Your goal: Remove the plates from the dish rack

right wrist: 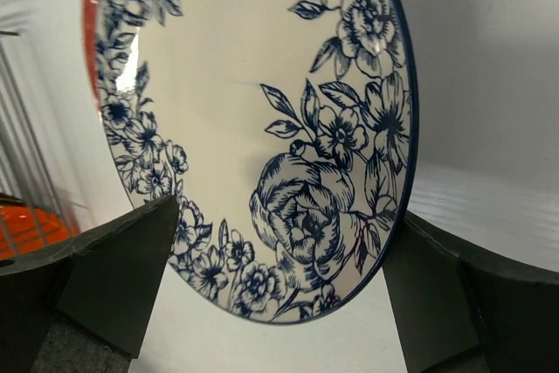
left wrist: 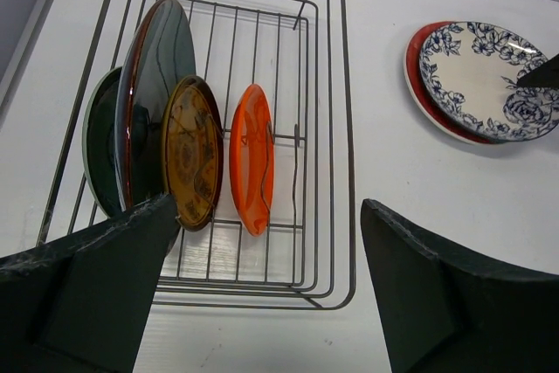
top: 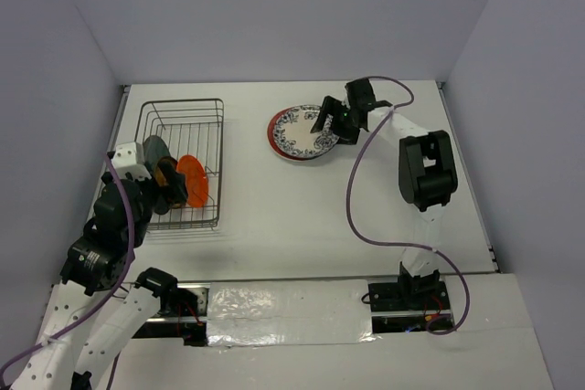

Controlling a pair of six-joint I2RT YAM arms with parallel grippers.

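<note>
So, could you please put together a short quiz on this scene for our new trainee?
1. True or false: the white-and-blue plate lies on top of the red plate.
2. Which plate in the dish rack stands closest to that stack? A) the dark teal one B) the small orange plate C) the brown-patterned one
3. Fill in: the left jaws stand ____, with nothing between them.
Key: 1 true; 2 B; 3 open.
</note>
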